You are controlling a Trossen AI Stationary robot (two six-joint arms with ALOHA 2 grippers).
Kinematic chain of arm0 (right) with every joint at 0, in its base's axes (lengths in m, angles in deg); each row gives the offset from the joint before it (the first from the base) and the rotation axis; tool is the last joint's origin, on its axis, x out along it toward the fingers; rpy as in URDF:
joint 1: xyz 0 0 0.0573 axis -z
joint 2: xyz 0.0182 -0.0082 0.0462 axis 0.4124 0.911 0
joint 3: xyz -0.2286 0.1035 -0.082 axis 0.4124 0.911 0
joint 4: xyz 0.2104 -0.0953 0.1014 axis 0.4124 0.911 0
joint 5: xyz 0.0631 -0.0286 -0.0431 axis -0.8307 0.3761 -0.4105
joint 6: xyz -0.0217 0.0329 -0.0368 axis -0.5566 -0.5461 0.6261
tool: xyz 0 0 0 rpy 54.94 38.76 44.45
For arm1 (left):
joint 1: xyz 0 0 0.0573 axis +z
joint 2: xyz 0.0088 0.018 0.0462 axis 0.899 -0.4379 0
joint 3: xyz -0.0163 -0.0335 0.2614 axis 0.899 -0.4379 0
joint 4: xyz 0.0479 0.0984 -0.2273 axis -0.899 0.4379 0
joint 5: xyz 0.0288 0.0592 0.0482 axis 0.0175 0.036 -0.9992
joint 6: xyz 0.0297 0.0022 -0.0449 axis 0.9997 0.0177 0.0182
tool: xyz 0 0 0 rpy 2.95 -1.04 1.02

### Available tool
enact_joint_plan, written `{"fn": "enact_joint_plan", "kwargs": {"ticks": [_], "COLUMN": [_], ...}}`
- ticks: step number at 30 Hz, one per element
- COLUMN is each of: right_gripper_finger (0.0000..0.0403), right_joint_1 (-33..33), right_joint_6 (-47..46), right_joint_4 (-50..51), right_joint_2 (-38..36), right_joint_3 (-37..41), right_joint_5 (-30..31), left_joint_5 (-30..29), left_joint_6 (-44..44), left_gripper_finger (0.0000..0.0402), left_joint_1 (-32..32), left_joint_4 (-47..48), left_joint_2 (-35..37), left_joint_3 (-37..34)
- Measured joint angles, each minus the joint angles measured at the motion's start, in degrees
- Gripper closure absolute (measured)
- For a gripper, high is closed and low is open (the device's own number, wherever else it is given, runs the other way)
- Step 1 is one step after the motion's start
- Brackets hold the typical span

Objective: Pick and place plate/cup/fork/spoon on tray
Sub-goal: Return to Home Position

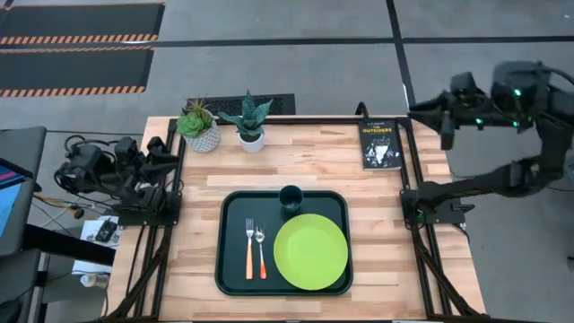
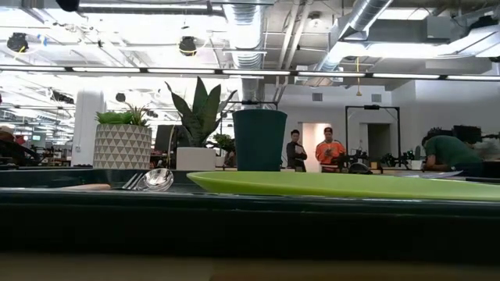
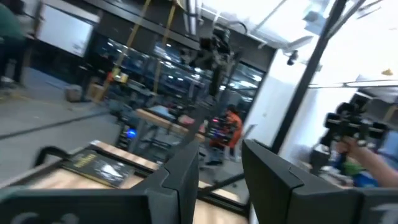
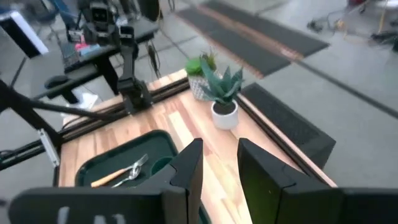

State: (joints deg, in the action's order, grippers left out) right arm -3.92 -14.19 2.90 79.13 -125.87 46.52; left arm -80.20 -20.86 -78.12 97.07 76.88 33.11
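Note:
The dark tray [image 1: 230,271] lies at the table's near middle. On it rest the lime-green plate [image 1: 310,251] at the right, the teal cup [image 1: 291,197] upright at the far rim, and the yellow-orange-handled fork [image 1: 250,247] beside the red-orange-handled spoon [image 1: 261,253] at the left. The low view shows the cup [image 2: 259,139], the plate [image 2: 344,184] and the spoon's bowl [image 2: 158,179]. My left gripper [image 3: 221,149] is open and empty, folded back at the table's left edge [image 1: 164,151]. My right gripper [image 4: 221,149] is open and empty, raised beyond the table's far right corner [image 1: 444,117].
Two potted plants [image 1: 199,127] [image 1: 250,121] stand at the table's far left. A black book [image 1: 379,144] lies at the far right. Bare wood shows left and right of the tray. People [image 2: 330,148] stand in the room behind the table.

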Motion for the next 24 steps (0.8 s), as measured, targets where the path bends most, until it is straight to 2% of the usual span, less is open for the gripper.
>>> {"fn": "enact_joint_plan", "kwargs": {"ticks": [4, 10, 19, 22, 24], "right_gripper_finger": [0.0279, 0.0279, 0.0279, 0.0279, 0.0279], "right_joint_1": [0.36, -1.16, -4.36, -5.25, -5.68], "right_joint_6": [-1.55, -7.84, -17.52, -19.53, -19.99], "right_joint_4": [-10.84, -28.90, -46.79, -52.95, -57.30], "right_joint_2": [-13.45, -33.58, -54.70, -60.68, -60.77], "right_joint_3": [17.13, 44.36, 74.76, 83.48, 88.06], "right_joint_5": [-0.13, -1.55, -2.12, -2.22, -3.17], "left_joint_5": [-4.37, -10.13, -9.81, -6.40, -3.68], "left_joint_6": [2.00, -0.47, -3.60, -3.70, -3.63], "left_gripper_finger": [0.0290, 0.0290, 0.0290, 0.0290, 0.0290], "left_joint_1": [0.00, 0.00, 0.00, 0.00, 0.00], "left_joint_4": [-0.21, 1.36, 7.45, 7.66, 7.59], "left_joint_2": [-0.31, -0.29, -0.29, -0.27, -0.29], "left_joint_3": [-0.02, -0.02, -0.03, -1.56, -3.02]}}
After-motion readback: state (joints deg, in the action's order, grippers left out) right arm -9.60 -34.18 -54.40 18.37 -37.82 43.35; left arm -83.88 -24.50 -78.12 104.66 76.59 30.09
